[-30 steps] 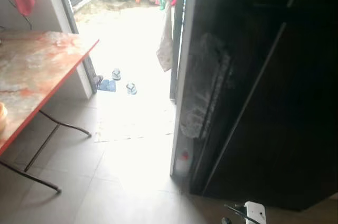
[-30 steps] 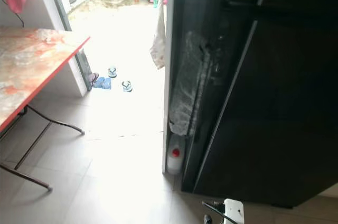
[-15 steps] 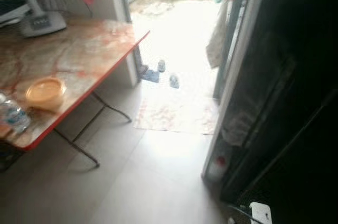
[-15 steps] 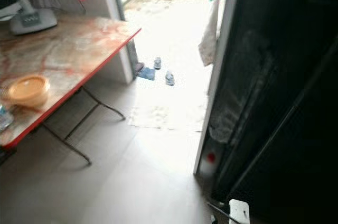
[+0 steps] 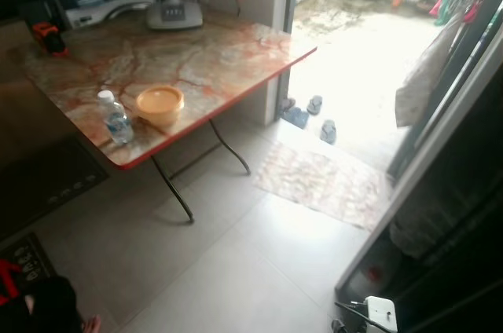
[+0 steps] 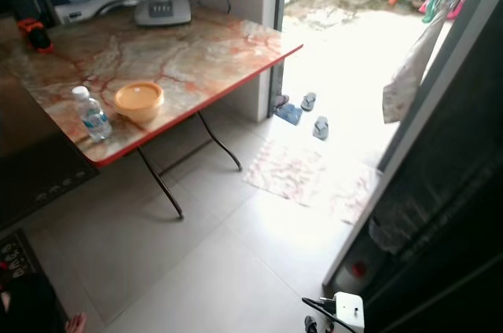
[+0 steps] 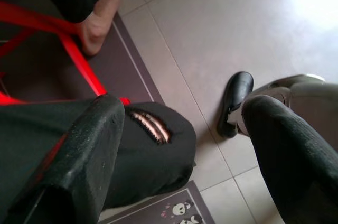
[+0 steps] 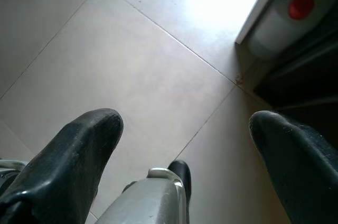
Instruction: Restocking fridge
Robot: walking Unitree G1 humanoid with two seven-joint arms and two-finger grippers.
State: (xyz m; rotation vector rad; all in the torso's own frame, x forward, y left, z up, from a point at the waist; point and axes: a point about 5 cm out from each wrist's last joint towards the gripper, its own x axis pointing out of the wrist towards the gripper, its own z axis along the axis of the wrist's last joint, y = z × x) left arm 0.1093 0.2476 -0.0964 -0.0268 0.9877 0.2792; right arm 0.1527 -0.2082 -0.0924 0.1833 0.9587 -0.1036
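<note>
1. Our left gripper (image 7: 179,145) hangs at our side with its two long black fingers spread wide and nothing between them. Below it are grey floor tiles, our own black shoe (image 7: 235,102), and a seated person's dark-trousered knee (image 7: 153,145) and bare foot (image 7: 100,18) on a red chair frame (image 7: 79,60).

2. Our right gripper (image 8: 182,145) is likewise spread apart and empty over the pale tiled floor (image 8: 132,60). A white plastic jug with a red cap (image 8: 296,15) stands past its fingers, at the foot of a dark cabinet.

3. We judge the restocking barely begun: both grippers carry nothing, and no item is on its way to the fridge.

4. In the head views, the likely goods sit on the folding table with the red-veined marble-pattern top and red edge (image 5: 220,58), at about ten o'clock from us and well apart from our grippers.

5. A small clear plastic water bottle with a white cap and blue label (image 5: 115,117) stands upright near the table's front edge. Just beside it, at its three o'clock, is a round orange lidded plastic tub (image 5: 159,104).

6. The tall dark appliance (image 6: 456,192) at three o'clock may be the fridge; we cannot tell for certain, nor whether its door is open.

7. What remains, as we judge it: walking to the table, picking up the bottle or tub, carrying it over and shelving it.
</note>
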